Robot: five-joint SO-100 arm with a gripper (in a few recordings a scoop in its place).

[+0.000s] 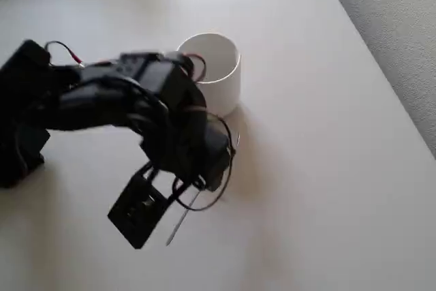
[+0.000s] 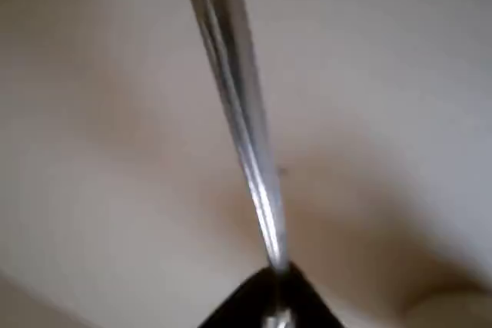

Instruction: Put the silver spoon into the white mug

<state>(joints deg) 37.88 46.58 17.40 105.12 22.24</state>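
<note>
Arm (image 1: pixel 136 110): matte black throughout, built of blocky segments. Thin red wires looped at its rear and upper joints; a black cable arced round the wrist. Gripper (image 2: pixel 273 297): black, seen as a tapering dark wedge in the wrist view.

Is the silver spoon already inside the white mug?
No, the silver spoon is held by the end effector, beside the white mug.

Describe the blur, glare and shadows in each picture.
Overhead view: soft overall, the black arm smeared, its gripper hard to read; pale shadow right of the glossy white cylindrical mug on the light table. Wrist view: the slim shiny silver metal spoon is close and out of focus, with bright streaks of glare along its handle and a brownish shadow behind.
</note>
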